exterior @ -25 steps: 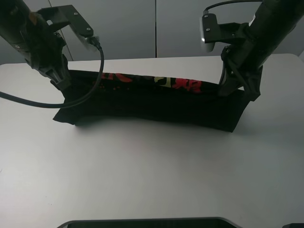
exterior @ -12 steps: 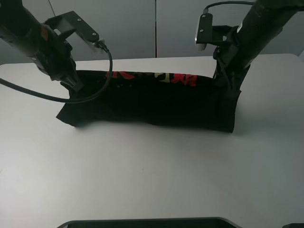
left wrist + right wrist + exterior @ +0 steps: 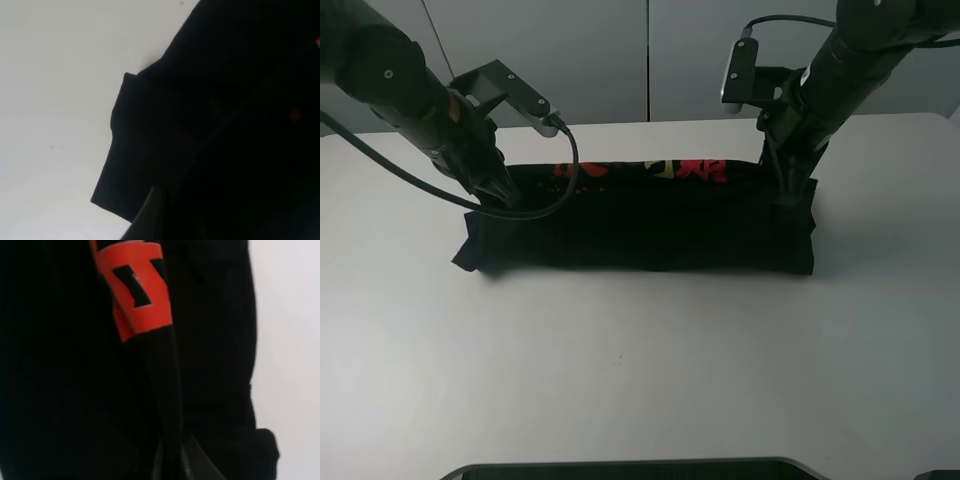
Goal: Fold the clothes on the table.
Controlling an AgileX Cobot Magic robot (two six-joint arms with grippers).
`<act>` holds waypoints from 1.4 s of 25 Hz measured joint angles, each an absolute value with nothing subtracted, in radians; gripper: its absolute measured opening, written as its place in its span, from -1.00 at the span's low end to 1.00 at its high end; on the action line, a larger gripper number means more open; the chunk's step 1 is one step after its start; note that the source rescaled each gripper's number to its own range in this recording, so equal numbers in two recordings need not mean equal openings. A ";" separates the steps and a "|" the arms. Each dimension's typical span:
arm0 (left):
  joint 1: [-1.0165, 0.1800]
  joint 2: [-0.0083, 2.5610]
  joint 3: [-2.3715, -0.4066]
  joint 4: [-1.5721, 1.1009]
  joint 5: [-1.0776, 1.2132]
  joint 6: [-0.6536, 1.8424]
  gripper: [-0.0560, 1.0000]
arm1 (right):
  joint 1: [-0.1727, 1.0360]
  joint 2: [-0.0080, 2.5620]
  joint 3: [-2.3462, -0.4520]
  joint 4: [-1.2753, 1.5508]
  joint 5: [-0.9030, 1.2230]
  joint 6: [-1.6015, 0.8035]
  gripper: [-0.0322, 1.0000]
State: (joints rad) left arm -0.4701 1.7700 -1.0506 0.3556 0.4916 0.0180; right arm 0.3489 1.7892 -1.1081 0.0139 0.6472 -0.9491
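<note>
Looking from the high camera, we find the left gripper [image 3: 502, 192] at the 10 o'clock corner of the T-shirt [image 3: 650, 225]. It is black on black, but its jaws are nearly shut; we cannot tell whether they are starting to part or still pinching. The shirt hangs as a long folded band from the two grippers, its near part resting on the table [image 3: 640, 360], toward 12 o'clock, with its red print half hidden along the far edge. The right gripper [image 3: 787, 192] sits at the band's 2 o'clock corner, and its jaws are shut.
</note>
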 joint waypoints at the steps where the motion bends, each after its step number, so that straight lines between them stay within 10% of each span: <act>1: -0.470 1.772 -1.051 0.359 0.485 0.014 -0.73 | 0.349 1.796 -1.108 0.008 0.632 -0.942 -0.94; 14: -0.439 1.788 -1.051 0.376 0.392 -0.023 -0.64 | 0.349 1.867 -1.108 -0.012 0.492 -0.890 -0.88; 17: -0.432 1.803 -1.051 0.383 0.371 -0.058 -0.30 | 0.349 1.875 -1.108 -0.012 0.476 -0.845 -0.37; 20: -0.430 1.809 -1.051 0.418 0.362 -0.127 0.38 | 0.349 1.877 -1.108 -0.012 0.434 -0.734 0.61; 22: -0.430 1.809 -1.051 0.441 0.351 -0.178 0.85 | 0.349 1.877 -1.108 -0.012 0.398 -0.652 0.93; 35: -0.367 1.811 -1.163 0.224 0.599 -0.267 1.00 | 0.349 1.877 -1.108 -0.012 0.553 -0.259 1.00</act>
